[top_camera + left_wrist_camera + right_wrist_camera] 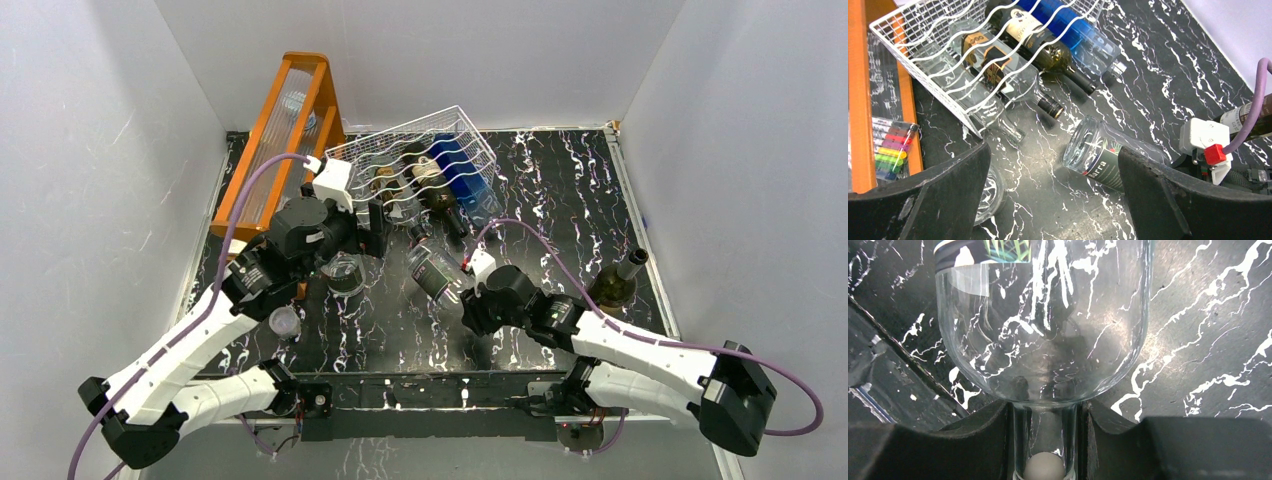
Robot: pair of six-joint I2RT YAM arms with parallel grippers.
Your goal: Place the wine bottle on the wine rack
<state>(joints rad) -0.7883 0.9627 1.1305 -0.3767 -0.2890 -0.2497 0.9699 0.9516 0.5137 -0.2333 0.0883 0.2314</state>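
Between right gripper jaws, wine bottle neck

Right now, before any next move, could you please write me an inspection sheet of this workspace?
Surface: black marbled table, no spill seen.
Job's things: white wire wine rack holds a blue bottle, a dark labelled bottle and clear bottles; a clear wine bottle lies on its side before it.
Clutter: orange wooden frame, marker pack, glass tumbler, small clear cup, upright green bottle at the right.
Tools: left tool open, empty, near the rack; right tool shut on the lying bottle's neck.
Cables: a purple cable runs to each tool.
Surroundings: white walls on three sides.
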